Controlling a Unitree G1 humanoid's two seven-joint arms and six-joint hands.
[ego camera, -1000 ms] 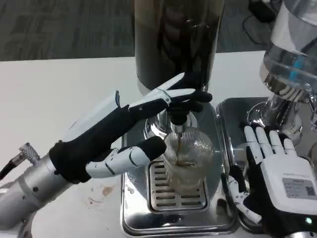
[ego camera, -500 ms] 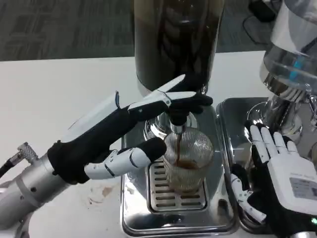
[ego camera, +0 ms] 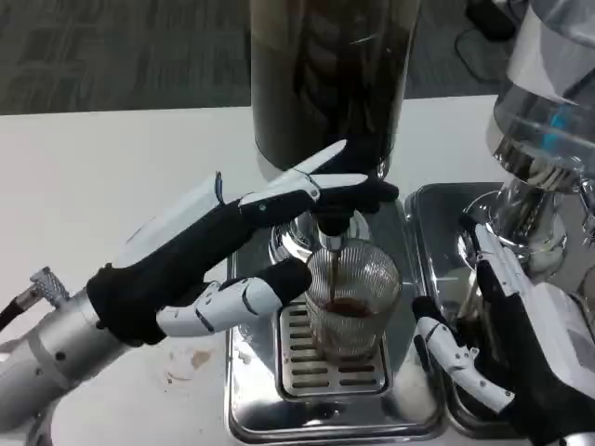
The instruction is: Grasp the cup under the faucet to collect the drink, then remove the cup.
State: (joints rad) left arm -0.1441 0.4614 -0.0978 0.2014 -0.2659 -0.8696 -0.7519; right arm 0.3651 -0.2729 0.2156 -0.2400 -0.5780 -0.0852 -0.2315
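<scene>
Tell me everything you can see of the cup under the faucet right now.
The cup is a clear ribbed tumbler, glass or plastic by its look, standing upright on the slotted grate of the steel drip tray, directly under the faucet. A dark stream is pouring into it, and dark liquid sits low inside. The left hand has its thumb against the cup's left side; the right hand is close but apart.

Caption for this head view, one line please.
Left hand presses the faucet lever as dark drink fills the ribbed cup; right hand turns, open, beside it.
</scene>
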